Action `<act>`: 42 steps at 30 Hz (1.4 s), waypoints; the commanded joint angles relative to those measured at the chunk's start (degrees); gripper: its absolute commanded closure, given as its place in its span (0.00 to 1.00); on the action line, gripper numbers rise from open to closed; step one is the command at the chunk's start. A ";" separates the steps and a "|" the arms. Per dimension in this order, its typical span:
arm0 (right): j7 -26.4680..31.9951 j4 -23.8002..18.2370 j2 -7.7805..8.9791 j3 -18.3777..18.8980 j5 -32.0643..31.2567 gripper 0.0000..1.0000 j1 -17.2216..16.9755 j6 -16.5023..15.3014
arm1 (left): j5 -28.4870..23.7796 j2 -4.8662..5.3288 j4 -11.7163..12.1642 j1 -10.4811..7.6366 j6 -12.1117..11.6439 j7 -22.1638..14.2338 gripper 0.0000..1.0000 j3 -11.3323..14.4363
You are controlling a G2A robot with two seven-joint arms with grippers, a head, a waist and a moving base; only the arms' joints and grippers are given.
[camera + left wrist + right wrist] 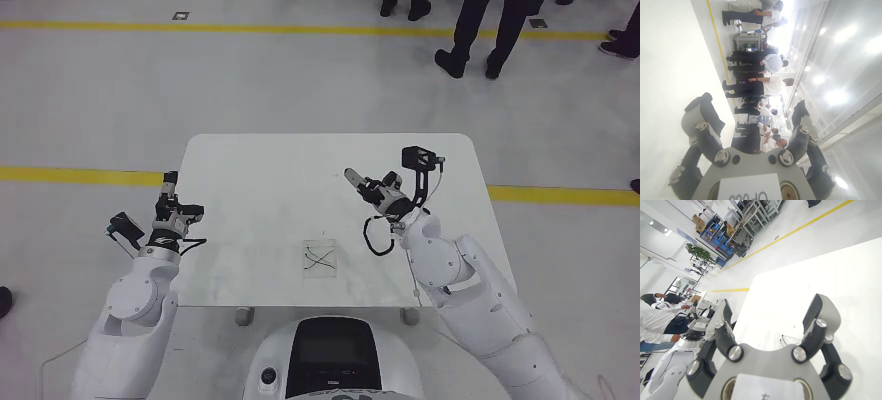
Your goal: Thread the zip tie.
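Zip tie (320, 259) is noted as thin dark crossed strands on a pale sheet (311, 272), lower centre of the top view. Left gripper (170, 182) and right gripper (352, 178) are held wide open, empty, well apart from it. Risk: flat strands may be missed, or pinched together where crossed.

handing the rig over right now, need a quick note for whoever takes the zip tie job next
Left gripper: jaws open, empty, at the left edge of the table.
Right gripper: jaws open, empty, over the table's right half.
Zip tie: lying on a small pale sheet near the robot's edge of the table, between the two arms, touched by neither.
Done: nothing yet; the tie is not picked up or threaded.
Left: grasp the tie, then feed its tail through its head.
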 commanded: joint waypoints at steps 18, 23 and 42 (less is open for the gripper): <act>32.11 9.35 -1.70 -13.45 -22.41 0.00 18.39 -2.62 | 0.00 0.00 0.00 0.00 0.00 0.00 0.00 0.00; 33.91 9.03 -1.59 -14.89 -26.12 0.00 19.27 -5.10 | 0.00 0.00 0.00 0.00 0.00 0.00 0.00 0.00; 55.58 19.90 -6.85 -28.17 -26.70 0.00 32.85 -20.38 | 0.00 0.00 0.00 0.00 0.00 0.00 0.00 0.00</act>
